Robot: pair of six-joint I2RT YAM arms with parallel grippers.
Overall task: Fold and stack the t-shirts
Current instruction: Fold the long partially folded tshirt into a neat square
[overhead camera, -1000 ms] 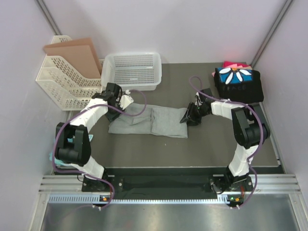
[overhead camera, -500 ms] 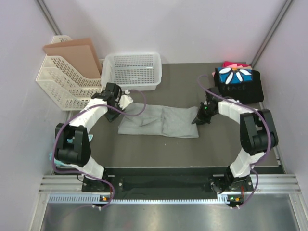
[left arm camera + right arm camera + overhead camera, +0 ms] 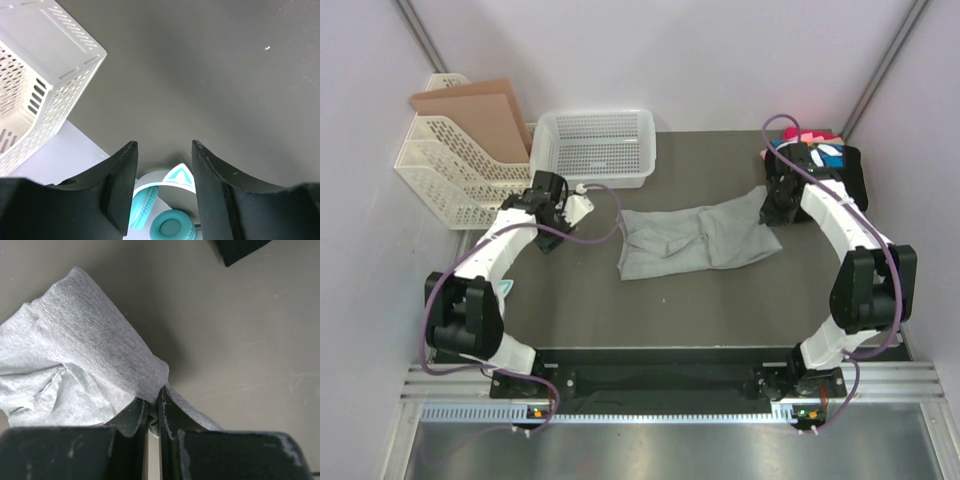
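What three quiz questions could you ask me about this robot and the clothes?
1. True or false: the left fingers hold cloth.
2. Which colour are the headphones? A red, B teal, C yellow.
3. Fill in: the right fingers pinch the grey ____.

Key: 1 false, they are open and empty. 2 B. 3 shirt.
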